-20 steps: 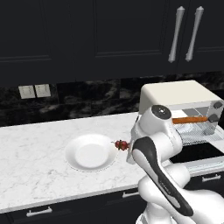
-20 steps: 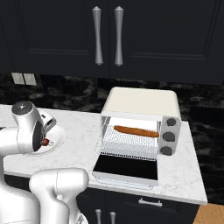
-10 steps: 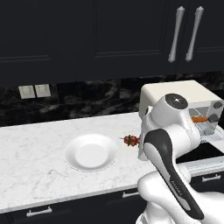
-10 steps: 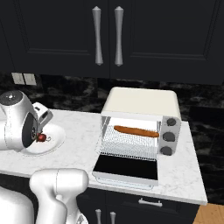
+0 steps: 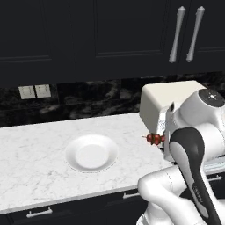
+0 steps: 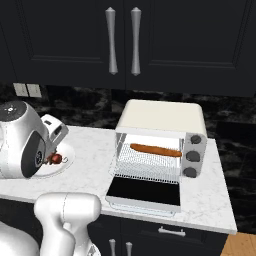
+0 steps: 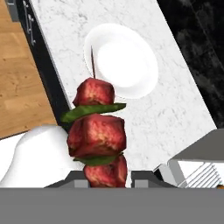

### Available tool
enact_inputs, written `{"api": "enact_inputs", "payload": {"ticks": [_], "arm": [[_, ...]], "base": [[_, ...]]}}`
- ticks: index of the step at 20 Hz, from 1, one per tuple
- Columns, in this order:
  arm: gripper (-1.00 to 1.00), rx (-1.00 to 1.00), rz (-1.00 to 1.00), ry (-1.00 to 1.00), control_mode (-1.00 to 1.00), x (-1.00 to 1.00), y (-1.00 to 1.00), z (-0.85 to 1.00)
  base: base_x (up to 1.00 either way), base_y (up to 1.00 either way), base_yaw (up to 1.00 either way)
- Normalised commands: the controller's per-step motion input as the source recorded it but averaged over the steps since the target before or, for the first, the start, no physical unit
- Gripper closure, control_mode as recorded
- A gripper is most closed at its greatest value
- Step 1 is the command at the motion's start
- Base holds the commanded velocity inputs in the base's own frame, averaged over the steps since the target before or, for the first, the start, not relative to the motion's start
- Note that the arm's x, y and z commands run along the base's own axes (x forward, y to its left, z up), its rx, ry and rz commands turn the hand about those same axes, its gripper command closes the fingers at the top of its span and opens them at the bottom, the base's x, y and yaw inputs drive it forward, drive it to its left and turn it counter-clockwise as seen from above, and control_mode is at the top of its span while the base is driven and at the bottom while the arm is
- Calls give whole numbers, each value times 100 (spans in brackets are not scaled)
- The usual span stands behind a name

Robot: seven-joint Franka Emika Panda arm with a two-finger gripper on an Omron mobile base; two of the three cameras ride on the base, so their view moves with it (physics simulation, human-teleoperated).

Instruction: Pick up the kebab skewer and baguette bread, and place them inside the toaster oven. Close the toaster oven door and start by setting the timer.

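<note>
The robot's hand (image 7: 109, 177) is clenched on the kebab skewer (image 7: 97, 133), its two dark fingers pressed against the lowest red chunk in the hand view, with green slivers between the chunks and the thin stick jutting out past them. In the left base view the skewer (image 5: 153, 139) sticks out sideways from the hand, held in the air above the marble tabletop (image 5: 35, 158), between the white plate (image 5: 92, 153) and the toaster oven (image 5: 165, 99). The right base view shows the skewer (image 6: 55, 159) in front of the plate (image 6: 66, 156). Farther along the tabletop, the cream toaster oven (image 6: 162, 117) stands with the toaster oven door (image 6: 145, 192) folded down flat; the baguette bread (image 6: 155, 150) lies on the wire rack inside. Dark cabinets (image 6: 125, 40) with bar handles hang behind.
</note>
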Motion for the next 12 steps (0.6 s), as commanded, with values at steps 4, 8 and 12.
{"api": "enact_inputs", "payload": {"ticks": [4,8,12], "arm": [[100,-2,0,0,-100,-24,-56,56],[100,-1,0,0,-100,-28,-70,43],[100,0,0,0,-100,-34,-83,18]], "base": [[0,0,0],[0,0,0],[0,0,0]]}}
